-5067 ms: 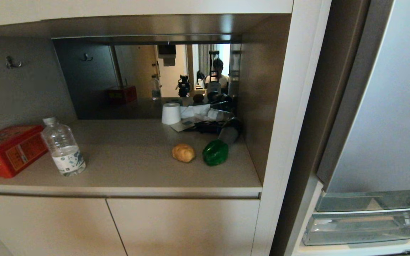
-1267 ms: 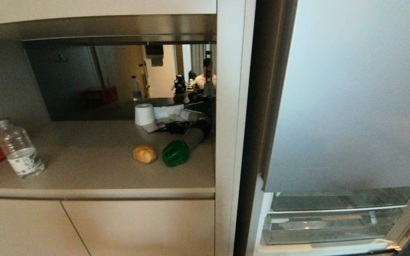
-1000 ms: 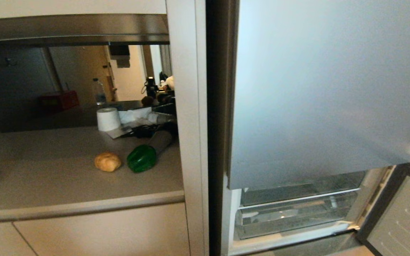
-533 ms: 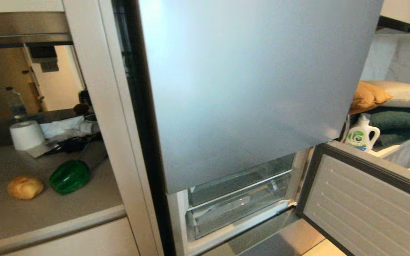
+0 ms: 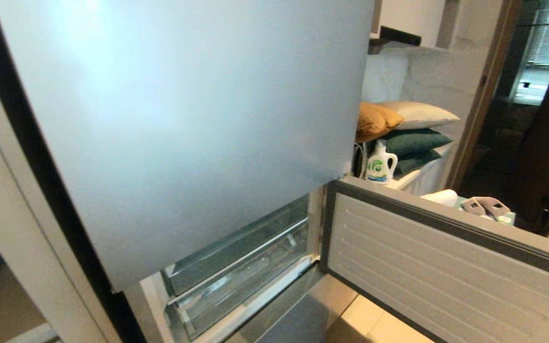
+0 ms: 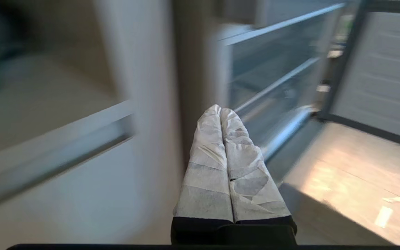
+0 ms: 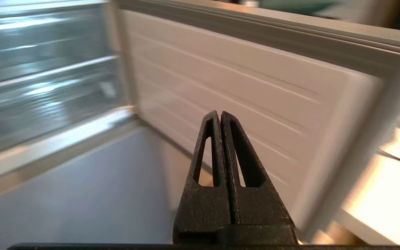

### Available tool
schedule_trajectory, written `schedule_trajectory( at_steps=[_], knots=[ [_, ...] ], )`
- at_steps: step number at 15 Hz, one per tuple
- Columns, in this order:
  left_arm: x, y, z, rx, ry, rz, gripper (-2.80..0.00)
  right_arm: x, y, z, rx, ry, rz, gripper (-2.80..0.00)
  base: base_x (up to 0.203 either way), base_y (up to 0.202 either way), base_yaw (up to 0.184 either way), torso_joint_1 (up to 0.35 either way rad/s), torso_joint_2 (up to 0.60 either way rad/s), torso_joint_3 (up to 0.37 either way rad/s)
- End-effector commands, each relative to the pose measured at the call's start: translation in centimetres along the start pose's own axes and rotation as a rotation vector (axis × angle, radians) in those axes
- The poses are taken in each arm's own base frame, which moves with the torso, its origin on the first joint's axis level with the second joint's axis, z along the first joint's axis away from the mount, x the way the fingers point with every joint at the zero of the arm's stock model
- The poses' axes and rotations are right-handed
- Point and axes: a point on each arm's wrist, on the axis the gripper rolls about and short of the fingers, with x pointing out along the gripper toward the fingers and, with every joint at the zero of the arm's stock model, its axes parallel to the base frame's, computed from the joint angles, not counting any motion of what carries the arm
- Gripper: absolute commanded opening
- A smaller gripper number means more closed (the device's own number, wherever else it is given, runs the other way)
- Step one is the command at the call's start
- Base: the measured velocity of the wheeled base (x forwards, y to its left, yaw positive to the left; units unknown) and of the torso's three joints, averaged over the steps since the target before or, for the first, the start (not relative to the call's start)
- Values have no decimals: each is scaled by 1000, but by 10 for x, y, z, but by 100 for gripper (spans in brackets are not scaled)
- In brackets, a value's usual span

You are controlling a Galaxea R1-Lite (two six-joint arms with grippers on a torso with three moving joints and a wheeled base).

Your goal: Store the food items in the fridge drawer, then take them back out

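Head view: clear-plastic ribbed fridge drawer point(image 5: 236, 281) sits low under the silver-blue door panel point(image 5: 184, 119), beside the open white lower door point(image 5: 446, 271); probably light, stiff, slick, best hooked at the front rim. Food mostly out of frame, green pepper just showing at the left edge.
Left wrist: left gripper point(image 6: 221, 113) pressed together, empty.
Right wrist: right gripper point(image 7: 219, 116) pressed together, empty.
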Motion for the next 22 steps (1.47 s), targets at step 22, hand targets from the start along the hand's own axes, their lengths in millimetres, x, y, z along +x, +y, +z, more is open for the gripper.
schedule_trajectory(
  at_steps=[22],
  knots=[
    [1,0,-3,0,10,0,-280,0,0,0,-3,2,0,-280,-95,1,-20,1,3,1]
  ],
)
